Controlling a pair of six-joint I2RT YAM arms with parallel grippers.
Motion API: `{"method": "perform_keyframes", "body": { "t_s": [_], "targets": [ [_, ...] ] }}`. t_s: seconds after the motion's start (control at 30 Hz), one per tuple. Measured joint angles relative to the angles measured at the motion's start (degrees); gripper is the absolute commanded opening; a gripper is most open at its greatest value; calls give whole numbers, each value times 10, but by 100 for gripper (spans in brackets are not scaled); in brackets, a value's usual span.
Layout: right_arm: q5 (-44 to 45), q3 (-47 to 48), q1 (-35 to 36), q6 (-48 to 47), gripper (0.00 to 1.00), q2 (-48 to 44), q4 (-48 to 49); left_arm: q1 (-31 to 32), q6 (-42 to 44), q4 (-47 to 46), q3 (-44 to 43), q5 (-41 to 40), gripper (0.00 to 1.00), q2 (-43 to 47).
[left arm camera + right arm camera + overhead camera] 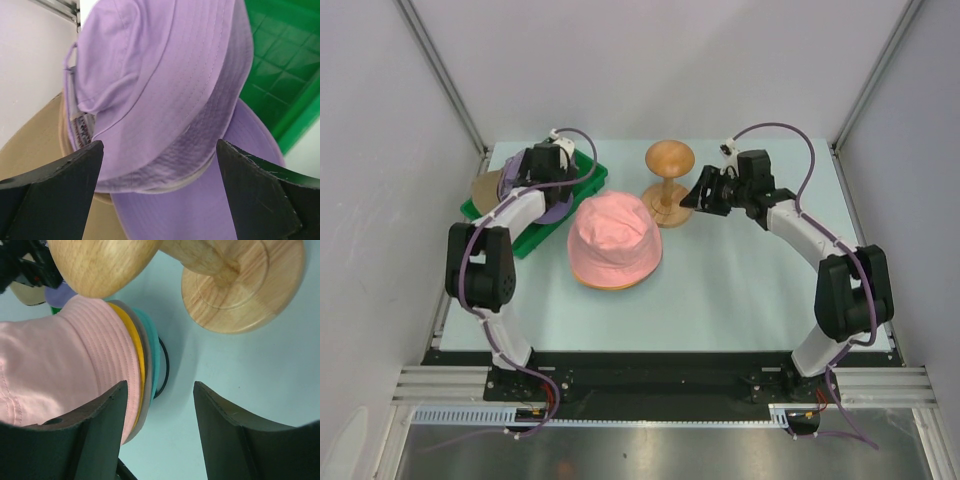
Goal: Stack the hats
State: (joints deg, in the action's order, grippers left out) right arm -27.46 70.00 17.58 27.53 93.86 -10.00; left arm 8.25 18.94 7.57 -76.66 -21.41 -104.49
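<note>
I am two arms of one make. My left arm (490,270) and my right arm (840,290) both have smooth white link shells joined by bulky, rounded black joint housings. A thin purple cable (776,124) loops free of each arm near the wrist and runs along the links. Each wrist carries a small white fitting (727,148). My black bases (520,380) sit at six o'clock in the overhead view. My left fingers (55,195) are matte black wedges with pale scuffs along the inner edges. My right fingers (240,435) are the same black, broad and curved.
</note>
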Motion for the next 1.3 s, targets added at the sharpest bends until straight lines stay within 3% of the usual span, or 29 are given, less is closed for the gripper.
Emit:
{"method": "perform_keyframes", "body": {
  "t_s": [0.33,0.43,0.5,0.53,0.63,0.67,1.0,1.3],
  "targets": [
    [-27,33,-17,12,60,24,9,0,37,-32,-62,-94,97,-100],
    [-32,39,-20,12,60,24,10,-3,39,-40,-87,-118,77,-123],
    [-34,41,-22,12,60,24,9,-5,40,-39,-95,-123,56,-129],
    [-35,42,-22,12,60,24,8,-7,38,-39,-97,-125,36,-130],
    [-35,43,-25,11,60,24,6,-14,39,-38,-102,-124,4,-130],
    [-35,44,-25,11,60,24,5,-17,33,-38,-102,-124,0,-130],
    [-17,118,-11,7,60,28,-19,-34,-25,40,-108,-26,1,-48],
    [7,223,77,-6,60,43,-2,-38,-75,155,-208,85,0,77]
  ]
}}
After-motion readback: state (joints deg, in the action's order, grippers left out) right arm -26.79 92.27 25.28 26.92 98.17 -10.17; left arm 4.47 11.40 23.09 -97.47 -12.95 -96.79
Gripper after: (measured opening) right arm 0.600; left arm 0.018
